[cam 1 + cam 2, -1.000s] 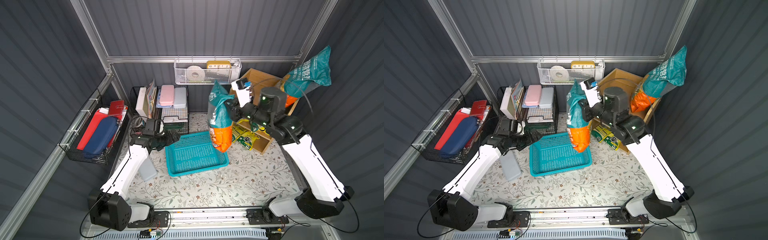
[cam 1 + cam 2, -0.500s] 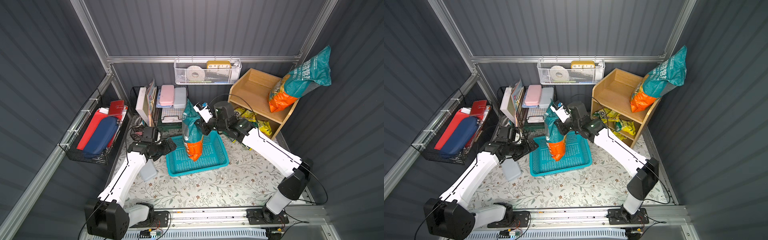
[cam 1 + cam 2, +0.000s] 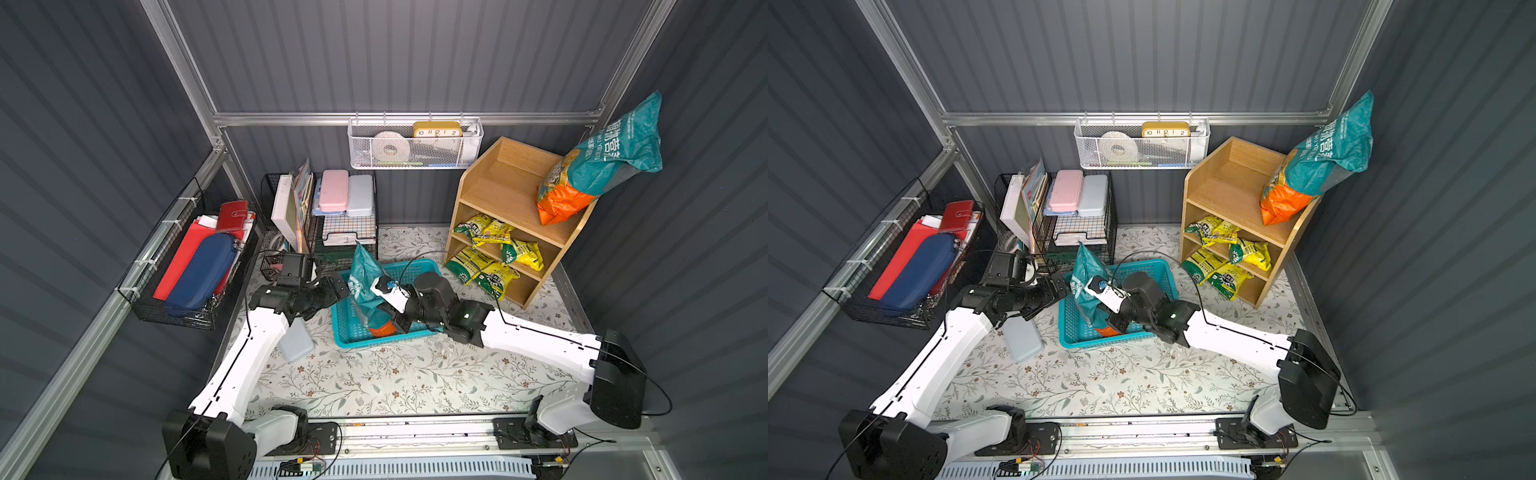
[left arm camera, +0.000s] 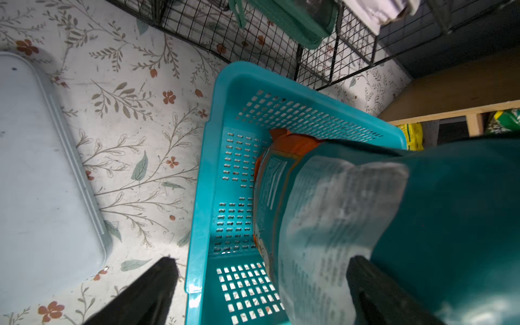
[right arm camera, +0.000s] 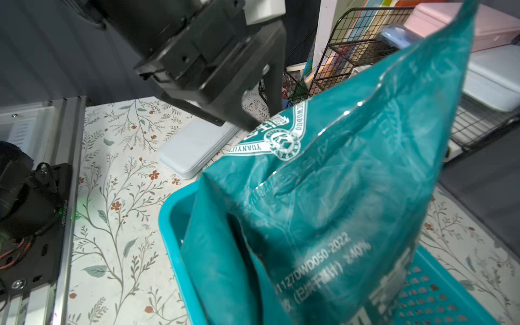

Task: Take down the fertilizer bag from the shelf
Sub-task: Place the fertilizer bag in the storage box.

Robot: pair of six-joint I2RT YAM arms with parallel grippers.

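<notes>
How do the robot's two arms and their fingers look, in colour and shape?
The left arm and right arm both have white boxy links, black rounded joints and large black bases. A thin black cable loops along each. The left fingers are black and tapered.

walls: dark grey, corrugated | floor mat: floral (cream ground) | frame rails: aluminium

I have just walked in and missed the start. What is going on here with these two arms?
The right arm's fingers are shut on a teal and orange fertilizer bag, holding it upright with its orange end down inside the teal basket. The left arm's fingers stand open close to the bag, not closed on it. A second such bag sits on top of the wooden shelf.
</notes>
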